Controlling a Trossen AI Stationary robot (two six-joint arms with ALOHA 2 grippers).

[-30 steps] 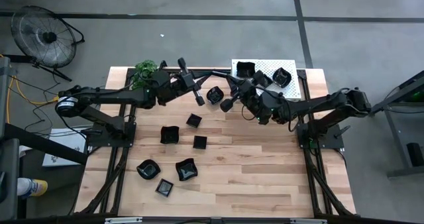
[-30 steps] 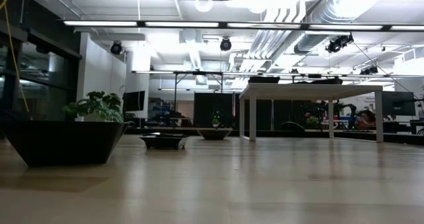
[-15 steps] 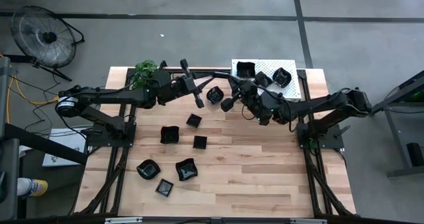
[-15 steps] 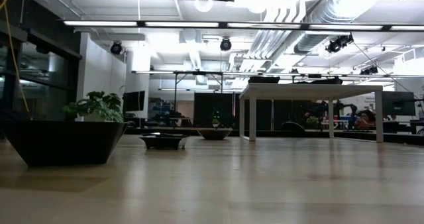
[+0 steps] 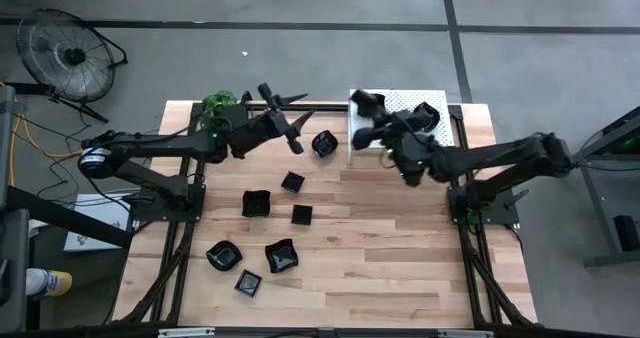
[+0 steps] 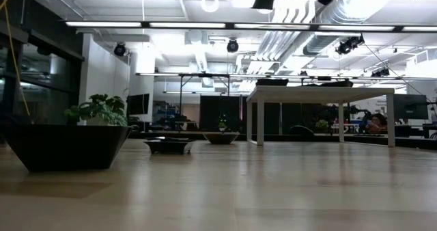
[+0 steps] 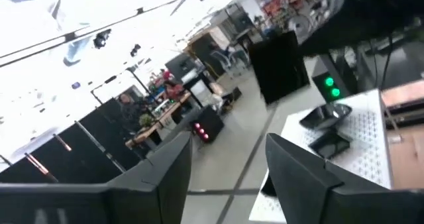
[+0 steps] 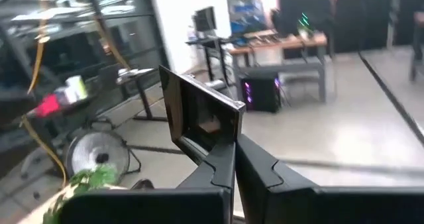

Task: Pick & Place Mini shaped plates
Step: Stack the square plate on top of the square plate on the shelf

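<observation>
Both raised: left gripper (image 5: 277, 109) open, empty; right gripper (image 5: 362, 118) clamps a plate (image 8: 199, 114).

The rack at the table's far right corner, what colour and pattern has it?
White, dotted with small holes; the rack shows best in the high view.

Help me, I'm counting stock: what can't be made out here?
High view: the right gripper covers part of the white perforated rack; the glossy black dishes on it cannot be counted.
Low view: the top edge cuts off all but dark scraps of the robot.
Right wrist view: the fingers hide the lower edge of the held black square plate.
</observation>
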